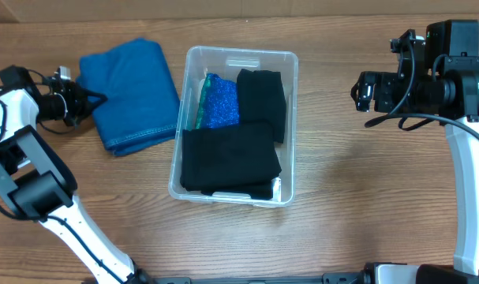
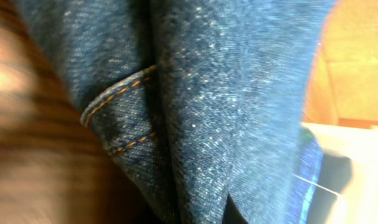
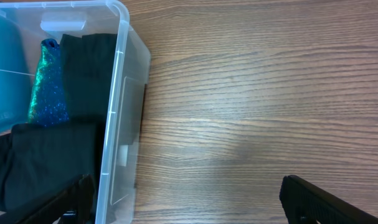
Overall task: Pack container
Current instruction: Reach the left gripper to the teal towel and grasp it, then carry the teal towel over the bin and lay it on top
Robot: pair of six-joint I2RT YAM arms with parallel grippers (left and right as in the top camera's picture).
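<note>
Blue denim (image 2: pixel 226 93) at the left tool (image 1: pixel 97 100), container (image 1: pixel 243 52) just beyond

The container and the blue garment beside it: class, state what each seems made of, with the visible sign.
The container: clear, glossy plastic, probably rigid; the clothes inside show through its walls. The blue garment: likely denim, matte; the left wrist view shows speckled twill weave and orange stitching along a seam.
</note>
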